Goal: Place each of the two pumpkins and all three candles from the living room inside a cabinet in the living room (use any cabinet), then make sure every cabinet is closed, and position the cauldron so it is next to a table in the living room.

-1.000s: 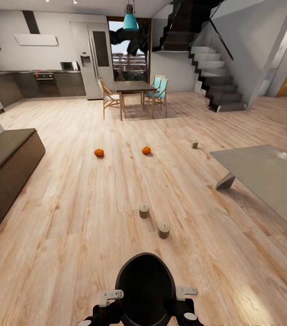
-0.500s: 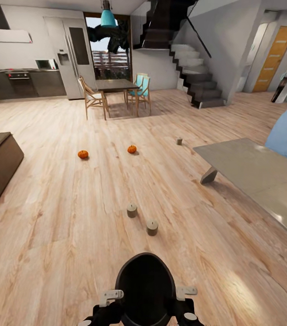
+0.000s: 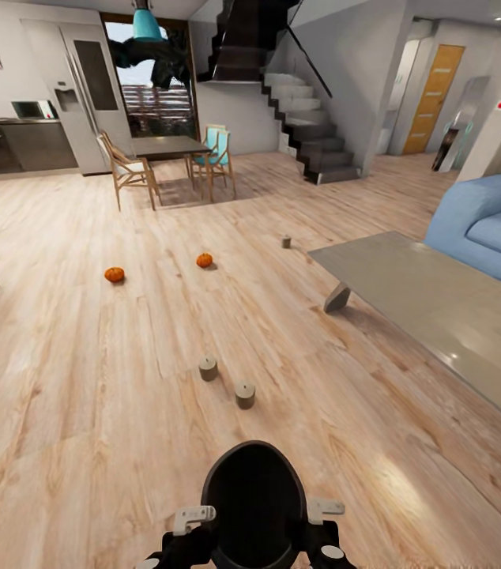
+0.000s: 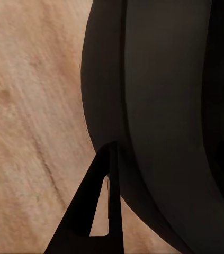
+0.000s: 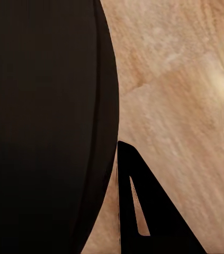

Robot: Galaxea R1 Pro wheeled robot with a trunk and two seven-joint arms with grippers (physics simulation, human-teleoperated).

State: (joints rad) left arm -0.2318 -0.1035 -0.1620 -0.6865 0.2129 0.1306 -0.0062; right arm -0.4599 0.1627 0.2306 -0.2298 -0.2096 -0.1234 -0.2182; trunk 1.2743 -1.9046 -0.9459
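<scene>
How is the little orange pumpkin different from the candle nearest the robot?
The pumpkin is bright orange and round; the candle is dull tan and a stubby cylinder with a flat top. The pumpkin sits farther off, toward the dining table; the candle stands nearer the robot, beside a second candle. Both are small and rest on the wood floor.

Even, bright daylight fills the room, brightest at the window (image 3: 152, 87) behind the dining table, with a soft glare patch on the plank floor (image 3: 397, 486) near the low grey table (image 3: 432, 292), faint short shadows, and wide-angle stretching toward the edges.
</scene>
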